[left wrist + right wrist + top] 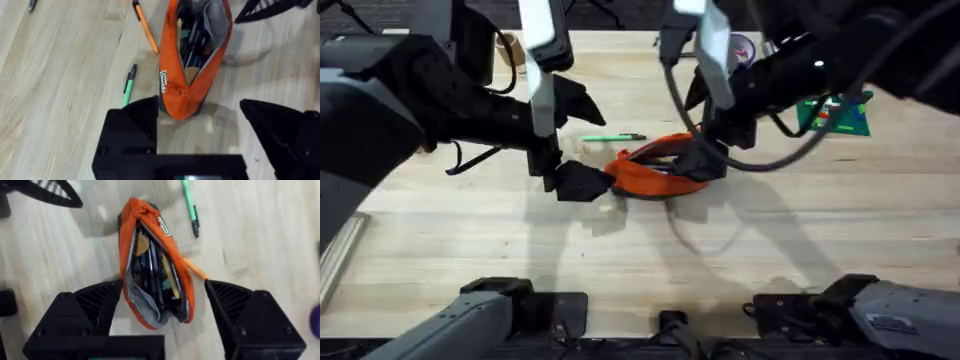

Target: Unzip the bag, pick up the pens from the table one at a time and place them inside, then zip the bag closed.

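The bag (655, 172) lies unzipped at mid-desk (470, 240), gaping (other tools inside). The green pen (613, 137) sits at its 11 o'clock, the orange pen (145, 26) alongside. My left claw (197, 125) and right claw (160, 302) straddle its ends, spread wide, holding nothing.

I see even, bright overhead light, soft arm shadows pooling on the table (440, 240) toward me, arms near the overhead camera dark and blurred, wrist views slightly soft
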